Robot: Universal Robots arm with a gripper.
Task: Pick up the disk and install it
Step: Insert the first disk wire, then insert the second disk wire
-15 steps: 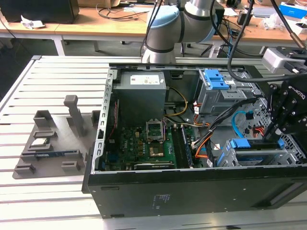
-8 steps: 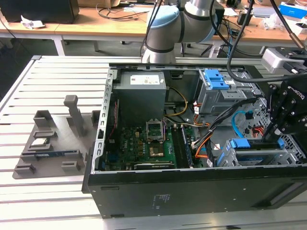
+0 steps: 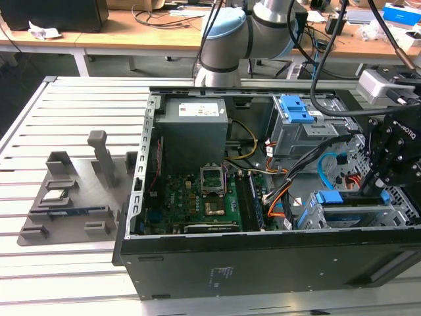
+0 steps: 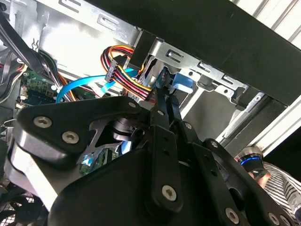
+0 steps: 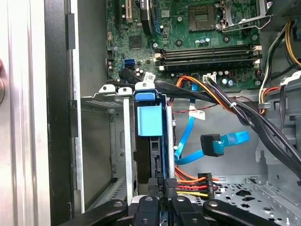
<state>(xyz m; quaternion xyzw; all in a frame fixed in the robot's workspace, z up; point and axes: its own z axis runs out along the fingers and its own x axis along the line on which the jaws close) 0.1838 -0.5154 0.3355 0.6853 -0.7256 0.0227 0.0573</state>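
**Disk down in its bay, gripper on its end**

The gripper [image 5: 163, 184] is low in the open tower case [image 3: 230, 266], right over the lower drive cage [image 5: 106, 101] at the exterior view's right; in the first wrist view the fingers [image 5: 156, 186] are drawn together, tips side by side on the near end of the disk [image 5: 155, 157]; whether they pinch a lip of it or only bear on it, I cannot tell

The disk stands on edge between the cage's metal walls, its blue bracket [image 5: 150, 120] at the far end, toward the motherboard [image 5: 197, 28]; on edge looks the only way that narrow slot would take it, and the bracket's rails seem made to ride the walls; judging by how deep it sits, it looks largely seated

The blue data cable [image 5: 225, 141] lies loose just beside the cage, its plug hanging free; the orange, red and yellow power leads [image 5: 188, 186] run in low, near the fingers; both are off the slot's line, which leaves the disk a clean path

Well apart on the slatted table, the grey parts tray [image 3: 66, 217] carries the small processor chip [image 3: 54, 195]; the upper cage, with its blue latch [image 3: 296, 108], sits beside the power supply [image 3: 194, 131]

Writing: a white label on the power supply, a white tag [image 5: 195, 113] on a cable, white lettering on the gripper's body in the exterior view; none of it is for reading out here
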